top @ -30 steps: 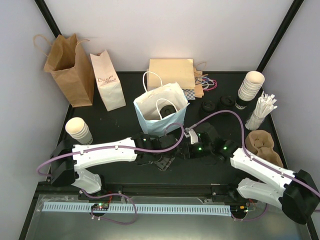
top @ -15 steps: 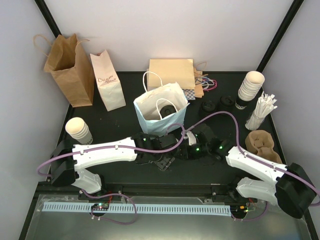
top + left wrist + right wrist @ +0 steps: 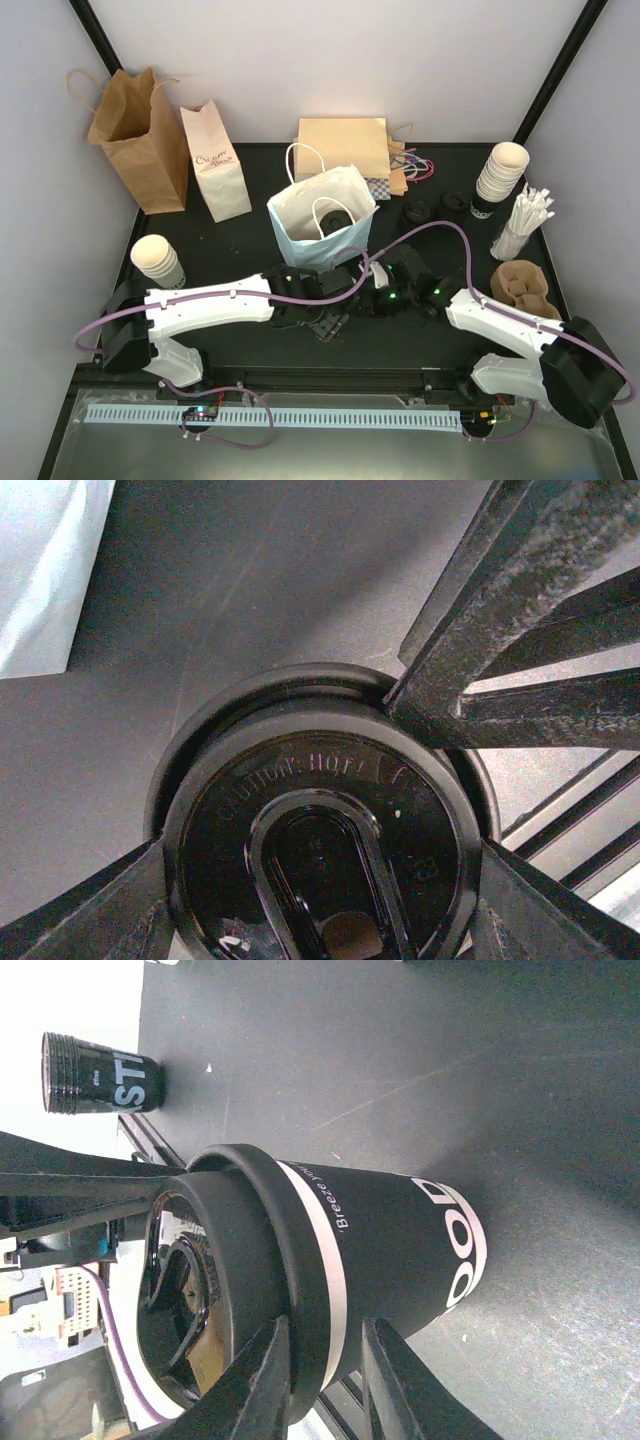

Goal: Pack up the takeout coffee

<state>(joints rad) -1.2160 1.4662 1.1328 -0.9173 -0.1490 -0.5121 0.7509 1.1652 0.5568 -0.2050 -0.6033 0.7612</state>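
The takeout coffee (image 3: 380, 1240) is a black paper cup with white lettering and a black lid (image 3: 320, 840), standing on the dark table. My left gripper (image 3: 320, 880) comes from above, with a finger (image 3: 90, 910) touching each side of the lid. My right gripper (image 3: 325, 1360) comes from the side, and its fingers (image 3: 262, 1380) straddle the lid's rim, close together. In the top view both grippers, left (image 3: 330, 318) and right (image 3: 365, 298), meet in front of the open pale blue bag (image 3: 300, 250) and hide the cup.
A brown bag (image 3: 135, 135), a white printed bag (image 3: 215, 165) and flat bags (image 3: 342, 148) stand at the back. Cup stacks stand at left (image 3: 158, 262) and right (image 3: 498, 178). Loose lids (image 3: 415, 212), stirrers (image 3: 525, 222) and cup carriers (image 3: 525, 290) are at right.
My right arm has shifted a little left, closer to the cup. The left arm and the bag have not moved.
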